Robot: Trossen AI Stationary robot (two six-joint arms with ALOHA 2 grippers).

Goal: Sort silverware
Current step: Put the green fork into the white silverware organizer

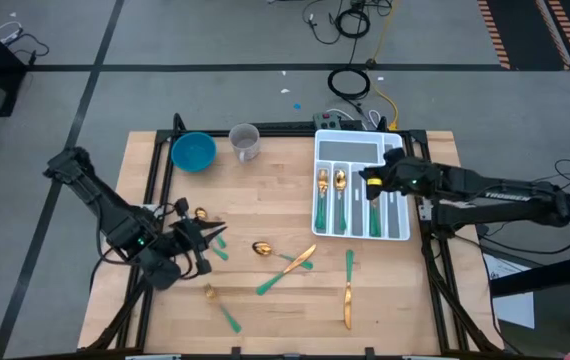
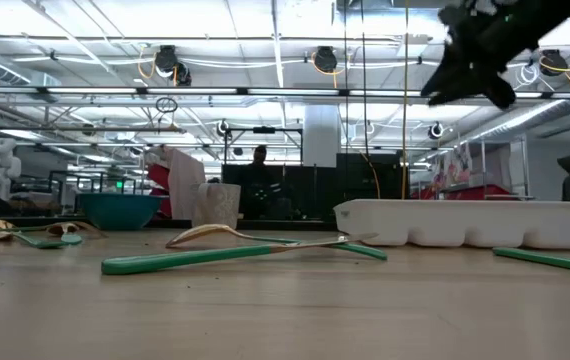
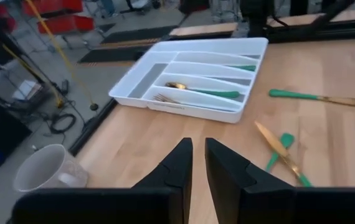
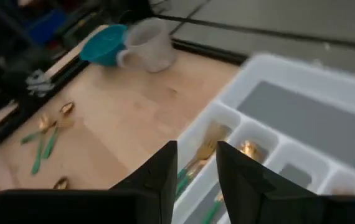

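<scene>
**A:** Nearest us is the bare wooden tabletop (image 2: 285, 320), with one long green handle (image 2: 180, 261) lying flat across it and a gold-headed piece (image 2: 255, 237) arching just behind.

**B:** And the arms?

**A:** The right end effector (image 1: 370, 180) hangs over the white tray (image 1: 355, 150), fingers spread a little, nothing between them. The left end effector (image 1: 205, 240) is raised over the tabletop's left side. Its fingers are a narrow slit apart and empty from its own camera.

**B:** What's in the tray?

**A:** A fork (image 1: 322, 185) and a spoon (image 1: 339, 182), shiny gold heads, slim green handles, in neighbouring slots. The right arm covers part of the slots beside them, so I can only make out green handles there.

**B:** The rest of the silverware?

**A:** Loose on the wood. There's a crossed pair (image 1: 290, 268) mid-table, a knife (image 1: 348, 290) with a green handle and gold blade nearer the front, a gold spoon bowl (image 1: 262, 248), and a fork (image 1: 208, 292) front-left. A green scrap (image 1: 217, 250) lies well below the left fingers, and they don't touch. A blue bowl (image 1: 193, 152) and a grey-white mug (image 1: 245, 142) stand at the back.
</scene>
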